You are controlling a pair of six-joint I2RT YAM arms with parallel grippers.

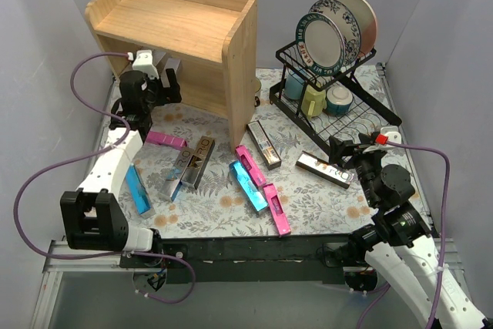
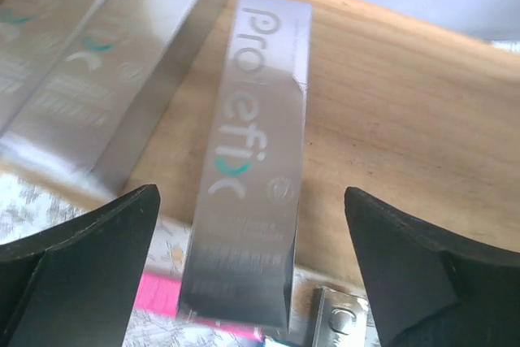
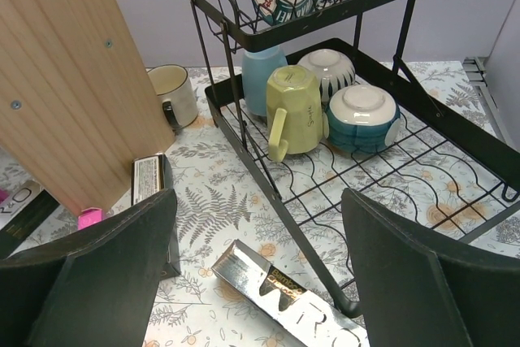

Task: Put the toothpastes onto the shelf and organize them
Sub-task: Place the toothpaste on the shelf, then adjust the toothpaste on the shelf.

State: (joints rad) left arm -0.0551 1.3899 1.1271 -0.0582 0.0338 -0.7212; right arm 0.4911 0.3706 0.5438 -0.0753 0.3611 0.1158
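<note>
Three silver toothpaste boxes lie on a wooden board of the shelf (image 1: 177,28) in my left wrist view. Two of them (image 2: 73,62) sit side by side in the upper left of that frame. The third, the lettered box (image 2: 260,119), runs down the centre, and its near end reaches past the board's front edge. My left gripper (image 2: 249,201) has its jaws spread wide, one finger on each side of the lettered box, neither touching it. From above, I see this gripper at the shelf's left-hand opening, under the top board, in the upper left of the frame.

My right gripper (image 1: 345,152) is at the right of the overhead frame, just in front of the black dish rack (image 1: 331,90). Its jaws are spread and pinch nothing. In its wrist view a shiny box (image 3: 284,294) lies on the floral mat (image 1: 308,198) at bottom centre, between the two fingers and close to the foot of the rack. A brown box (image 3: 148,180) rests beside the shelf's side panel at left, with a cream mug (image 3: 172,91) behind it.

More boxes lie loose on the mat in the middle of the overhead frame, among them a pink box (image 1: 167,140), a blue box (image 1: 139,190) and a teal box (image 1: 248,185).
</note>
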